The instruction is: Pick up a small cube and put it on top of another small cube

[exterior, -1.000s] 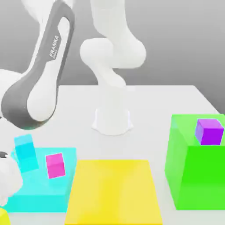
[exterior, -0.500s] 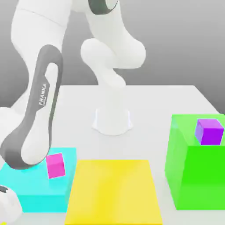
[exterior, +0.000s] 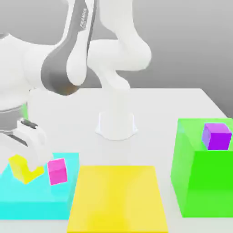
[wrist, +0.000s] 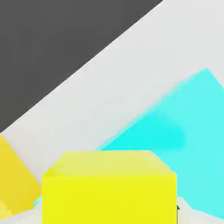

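The yellow cube [exterior: 21,167] is held tilted at the exterior view's left, clamped in the claw [exterior: 28,164], above the cyan slab [exterior: 27,200]; in the hand view it [wrist: 109,186] is seen close under the camera with the slab [wrist: 183,131] beyond. Just beside it, toward the right, the magenta cube [exterior: 57,171] rests on the slab and is judged the likely target. A slip is judged possible, since the yellow cube is tilted along with the hand; released with that tilt, it could roll off the small magenta top. The magenta cube could also be knocked aside if the sideways move is made too low, given how near the two are. Further right lie the yellow slab [exterior: 118,198], the green block [exterior: 202,182] and the purple cube [exterior: 217,135]. The arm [exterior: 73,54] is folded over from its base on the tabletop [exterior: 159,104], the wrist brought down at the far left
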Controlling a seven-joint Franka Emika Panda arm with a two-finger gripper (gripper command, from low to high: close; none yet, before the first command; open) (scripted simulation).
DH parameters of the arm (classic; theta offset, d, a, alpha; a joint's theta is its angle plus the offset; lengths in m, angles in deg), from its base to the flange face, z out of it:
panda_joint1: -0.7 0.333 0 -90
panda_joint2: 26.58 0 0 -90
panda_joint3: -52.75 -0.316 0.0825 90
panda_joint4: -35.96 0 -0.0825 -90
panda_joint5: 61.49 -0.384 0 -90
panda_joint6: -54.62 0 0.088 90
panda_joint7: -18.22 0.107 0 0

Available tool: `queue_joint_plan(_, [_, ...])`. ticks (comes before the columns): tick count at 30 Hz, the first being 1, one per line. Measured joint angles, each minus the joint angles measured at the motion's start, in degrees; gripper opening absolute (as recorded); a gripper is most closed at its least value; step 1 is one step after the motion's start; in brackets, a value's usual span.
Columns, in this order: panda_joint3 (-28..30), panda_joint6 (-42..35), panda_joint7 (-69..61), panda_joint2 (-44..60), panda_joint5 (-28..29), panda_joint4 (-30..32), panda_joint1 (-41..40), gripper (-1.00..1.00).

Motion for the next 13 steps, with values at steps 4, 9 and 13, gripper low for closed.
queue_joint_plan(4, [-2.59,-1.31,10.62,-8.59,6.05,6.66,-1.74,-1.00])
queue_joint_plan(9, [-3.43,6.15,13.87,-5.55,6.85,11.04,-2.21,-1.00])
queue_joint_plan(13, [-3.35,8.56,13.39,-3.57,6.14,11.52,-2.05,1.00])
